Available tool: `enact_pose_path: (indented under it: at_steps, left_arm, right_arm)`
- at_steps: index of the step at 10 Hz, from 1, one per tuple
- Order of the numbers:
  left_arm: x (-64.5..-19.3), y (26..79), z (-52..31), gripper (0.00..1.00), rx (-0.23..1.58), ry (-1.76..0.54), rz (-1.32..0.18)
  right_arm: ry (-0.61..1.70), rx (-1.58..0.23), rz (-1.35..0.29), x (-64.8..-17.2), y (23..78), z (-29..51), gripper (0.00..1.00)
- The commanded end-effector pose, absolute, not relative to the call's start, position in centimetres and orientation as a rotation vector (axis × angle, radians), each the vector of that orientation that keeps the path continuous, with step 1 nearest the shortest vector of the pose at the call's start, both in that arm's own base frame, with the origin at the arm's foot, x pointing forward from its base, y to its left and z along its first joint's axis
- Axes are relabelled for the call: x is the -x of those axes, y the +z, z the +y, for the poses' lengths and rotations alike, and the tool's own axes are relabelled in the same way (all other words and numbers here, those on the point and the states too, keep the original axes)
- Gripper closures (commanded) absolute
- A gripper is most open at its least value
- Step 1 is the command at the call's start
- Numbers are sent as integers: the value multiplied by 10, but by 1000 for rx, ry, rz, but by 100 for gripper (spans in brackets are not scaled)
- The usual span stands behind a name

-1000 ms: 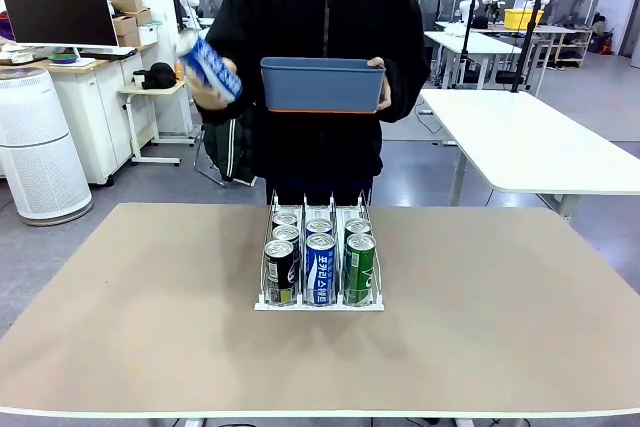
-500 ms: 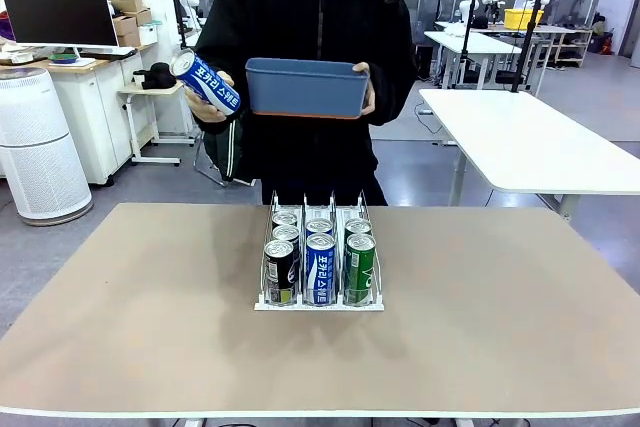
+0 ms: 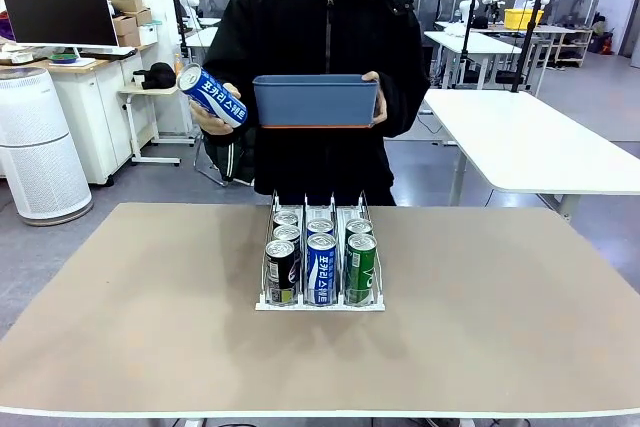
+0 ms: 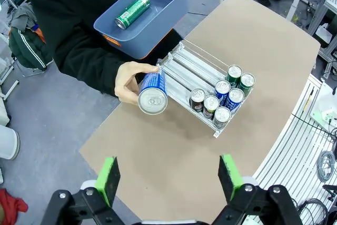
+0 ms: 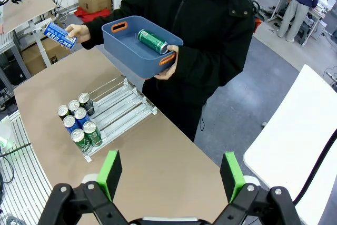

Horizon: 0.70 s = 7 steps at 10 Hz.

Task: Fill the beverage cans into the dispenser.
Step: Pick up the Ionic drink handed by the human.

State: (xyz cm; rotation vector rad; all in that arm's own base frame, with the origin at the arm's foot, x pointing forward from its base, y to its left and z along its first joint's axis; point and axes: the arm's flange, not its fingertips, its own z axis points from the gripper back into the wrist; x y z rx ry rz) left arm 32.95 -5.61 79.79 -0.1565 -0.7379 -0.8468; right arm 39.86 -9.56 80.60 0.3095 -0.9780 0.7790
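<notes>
Pincers first: my left gripper [image 4: 169, 177] hangs high above the table [image 3: 130, 327], and its two green-padded fingers are spread wide apart. My right gripper [image 5: 170, 175] hangs high as well, on the other side, with its jaws just as wide.

Below them, near the middle of the tan table, sits the white wire dispenser [image 4: 192, 69]. Its three lanes run from the person's side toward mine. Seven cans stand upright in it, crowded at the end nearest me. Three black cans [image 3: 280, 272] fill the lane on my left. Two blue-and-white cans [image 3: 321, 267] stand in the middle lane. Two green cans [image 3: 360, 267] stand in the lane on my right. The far stretch of each lane is bare wire and plastic.

A person [image 3: 320, 27] in a black jacket stands at the far edge of the table, just behind the dispenser. The hand [image 4: 128, 80] on my left side grips a blue-and-white can [image 3: 212, 95]. That can is tilted, with its silver top pointing up and outward, and it is held at chest height, well above the table. The other hand [image 5: 169, 62] holds a blue bin [image 3: 315, 99] by one end, level and also at chest height. The bin is rectangular, with orange handle openings at its ends. One green can [image 5: 152, 40] lies on its side on the bin's floor.
</notes>
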Motion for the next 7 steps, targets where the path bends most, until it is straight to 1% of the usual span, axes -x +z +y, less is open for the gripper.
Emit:
enact_pose_path:
  at_steps: [1, 7]
  left_arm:
    - [-328, 797, -55, 0, 165, -854, -734]
    - [-330, 798, -56, 0, 156, -847, -738]
  right_arm:
    - [782, -315, -978, -398, 805, -94, 0]
    - [782, -315, -978, -398, 805, -94, 0]
